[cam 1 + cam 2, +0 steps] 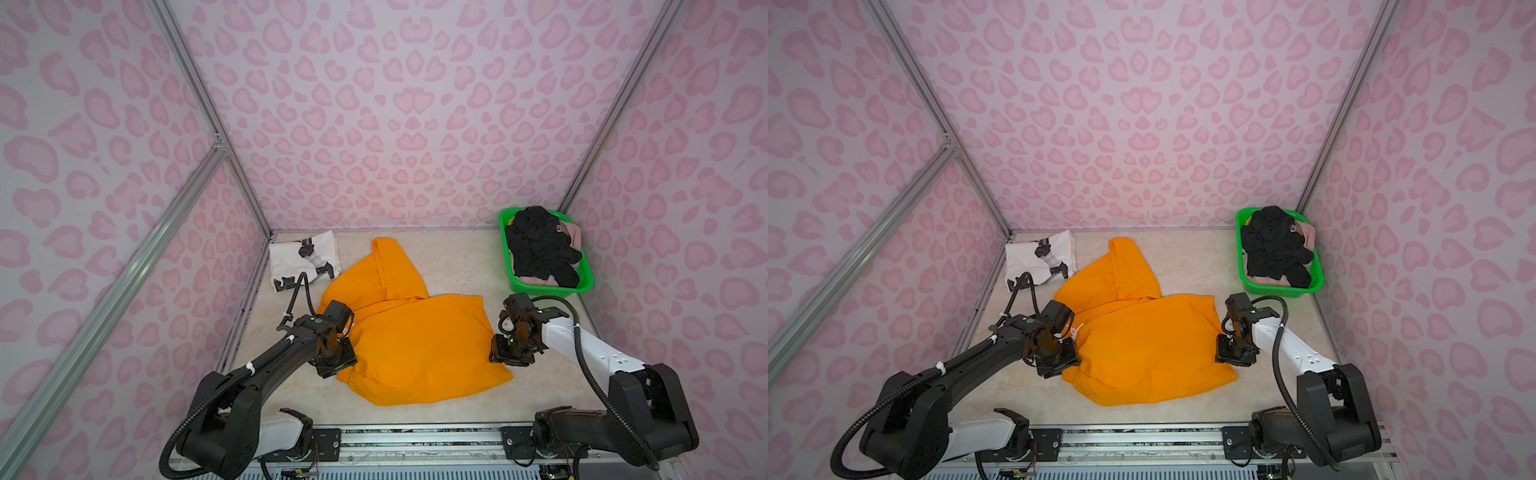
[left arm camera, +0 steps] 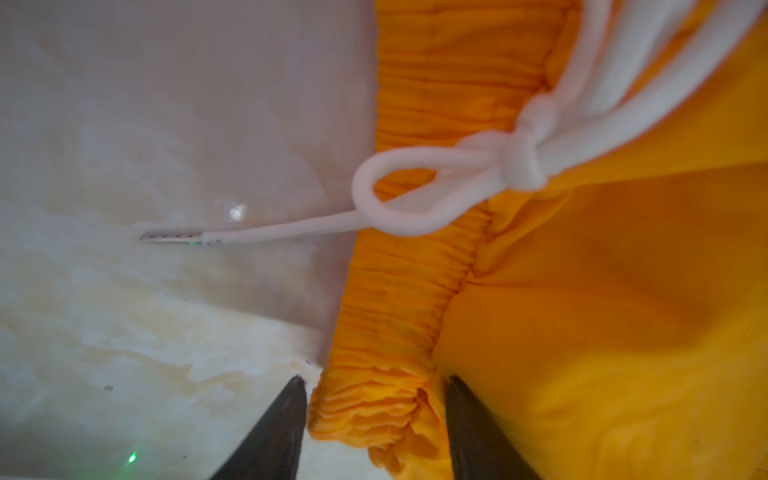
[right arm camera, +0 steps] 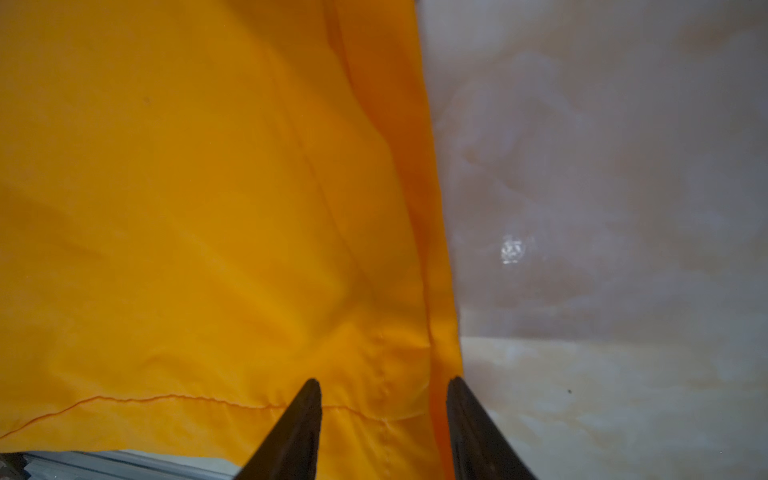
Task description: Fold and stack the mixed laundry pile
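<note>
Left jaws and right jaws stand half open astride orange shorts point(image 1: 415, 345) edges.

I'm looking at a pale, marble-look counter point(image 1: 449, 257), glossy enough to throw a small glare spot in each wrist view. A green plastic mesh basket point(image 1: 548, 289) point(image 1: 1283, 292) sits in the far right corner in both top views, close against the walls. The walls point(image 1: 415, 104) carry a blotchy pink heart print on all three sides. A silver metal bar point(image 1: 124, 282) slants across the left wall. Along the counter's near edge runs a metal rail point(image 1: 415, 440), with a slotted grille point(image 1: 395, 473) below it.
</note>
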